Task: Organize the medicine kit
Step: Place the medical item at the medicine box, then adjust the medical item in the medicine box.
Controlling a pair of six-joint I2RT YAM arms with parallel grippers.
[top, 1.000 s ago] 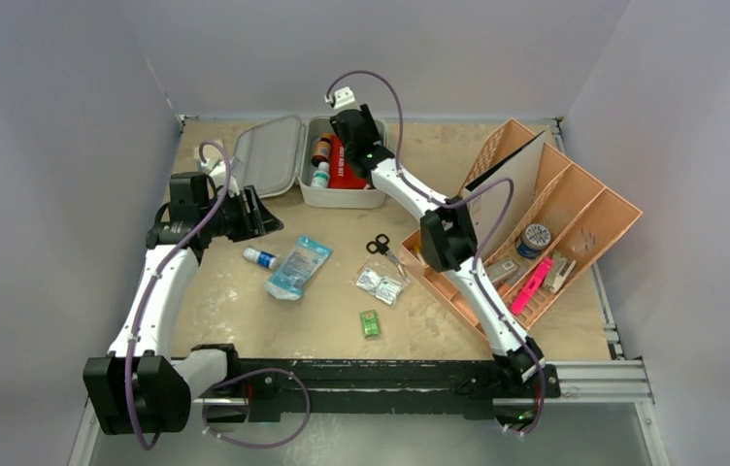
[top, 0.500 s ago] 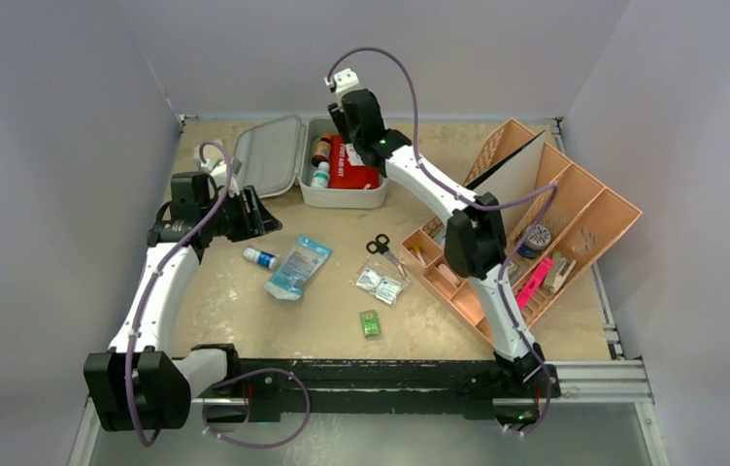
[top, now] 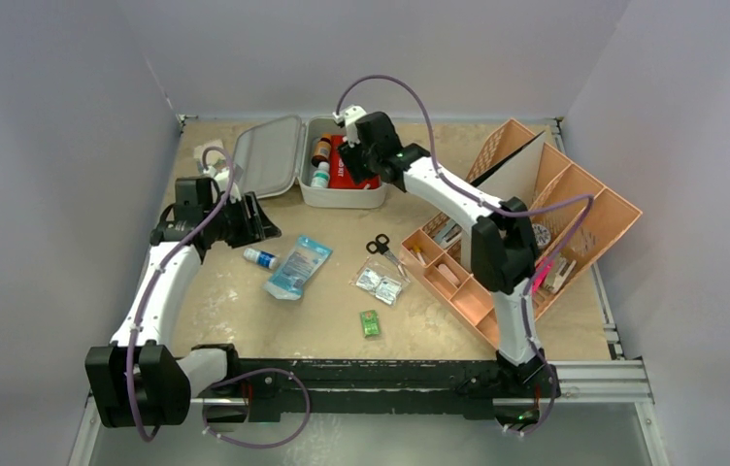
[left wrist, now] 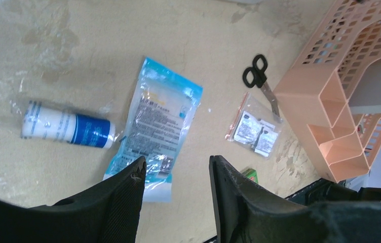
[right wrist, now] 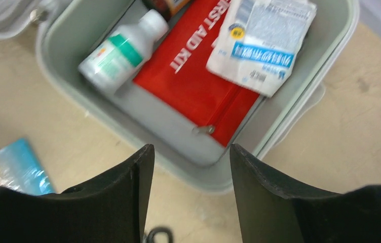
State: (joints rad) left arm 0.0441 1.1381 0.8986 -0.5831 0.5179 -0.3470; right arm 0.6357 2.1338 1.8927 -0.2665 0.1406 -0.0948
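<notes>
Red pouch [right wrist: 188, 91] marked "AID KIT" shows in the kit [top: 342, 197], upper centre, now the right claw [right wrist: 191, 152] has turned, released; left claw [left wrist: 177, 162] released, seemingly unmoved.

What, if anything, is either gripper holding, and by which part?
Nothing is held. The left gripper is open and empty, and the right gripper is open and empty above the medicine kit.

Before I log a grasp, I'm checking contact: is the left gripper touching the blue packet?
Apart. The top external view shows a strip of table between the left gripper and the blue packet.
</notes>
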